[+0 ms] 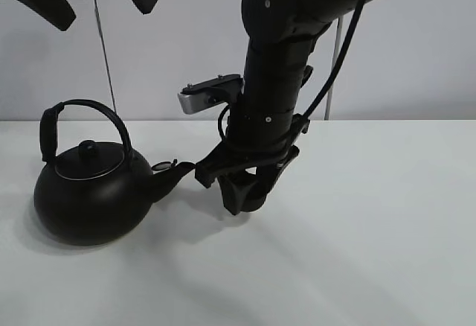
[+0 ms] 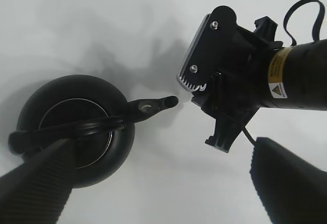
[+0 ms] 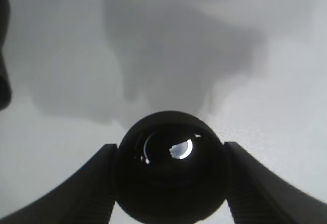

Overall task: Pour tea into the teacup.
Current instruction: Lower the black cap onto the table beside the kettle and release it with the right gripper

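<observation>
held: small matte-black teacup, pinched between right fingers, just beside spout tip of round black kettle | left fingers: spread, above kettle's arched handle, whose length runs toward spout

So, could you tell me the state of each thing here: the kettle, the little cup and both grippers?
Big round black kettle with arched handle: upright on the white table, lid on, not held.
Right gripper: shut on the small matte-black teacup.
Teacup: held upright near the kettle's spout; contents unclear.
Left gripper: open, empty, above the kettle.
Tea: no stream visible.
</observation>
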